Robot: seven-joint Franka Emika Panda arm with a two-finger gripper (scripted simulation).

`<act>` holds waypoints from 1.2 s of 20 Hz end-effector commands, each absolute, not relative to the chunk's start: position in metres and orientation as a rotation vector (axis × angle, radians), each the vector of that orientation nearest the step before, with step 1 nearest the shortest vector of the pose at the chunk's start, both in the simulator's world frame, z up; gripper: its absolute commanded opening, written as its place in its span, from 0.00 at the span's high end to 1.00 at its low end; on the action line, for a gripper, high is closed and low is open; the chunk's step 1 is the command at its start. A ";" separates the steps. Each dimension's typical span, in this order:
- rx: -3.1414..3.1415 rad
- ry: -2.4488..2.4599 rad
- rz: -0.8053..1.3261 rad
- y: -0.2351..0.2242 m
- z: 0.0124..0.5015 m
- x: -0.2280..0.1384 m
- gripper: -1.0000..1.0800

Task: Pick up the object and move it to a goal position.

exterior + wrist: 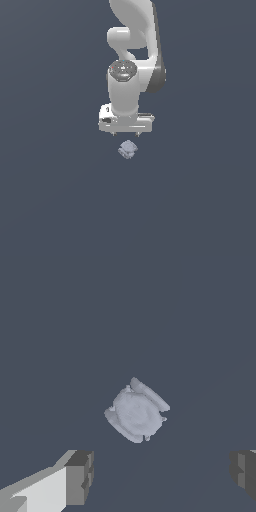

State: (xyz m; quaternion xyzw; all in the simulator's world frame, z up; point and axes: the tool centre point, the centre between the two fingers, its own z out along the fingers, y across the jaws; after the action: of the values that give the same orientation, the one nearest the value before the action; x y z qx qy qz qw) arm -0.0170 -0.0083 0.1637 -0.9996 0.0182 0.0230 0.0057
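Observation:
The object (128, 149) is a small pale grey-blue lumpy chunk lying on the dark grey floor. It is far narrower than the white gripper bar above it. My gripper (126, 134) hangs just above the object, pointing down, with only its short fingertips showing under the bar. In the wrist view the object (137, 412) lies alone on the floor, apart from both grey fingertips (80, 477), which stand wide apart. The gripper (162, 474) is open and holds nothing.
The white arm (132, 60) rises straight up behind the gripper to the top of the exterior view. Plain dark grey floor (55, 200) surrounds the object on all sides.

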 end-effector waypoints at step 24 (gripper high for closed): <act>-3.134 0.150 0.117 -0.002 0.153 -0.026 0.04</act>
State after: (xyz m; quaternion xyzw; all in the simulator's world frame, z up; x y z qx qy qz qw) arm -0.0262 -0.0018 0.1554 -0.9985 0.0378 0.0384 0.0008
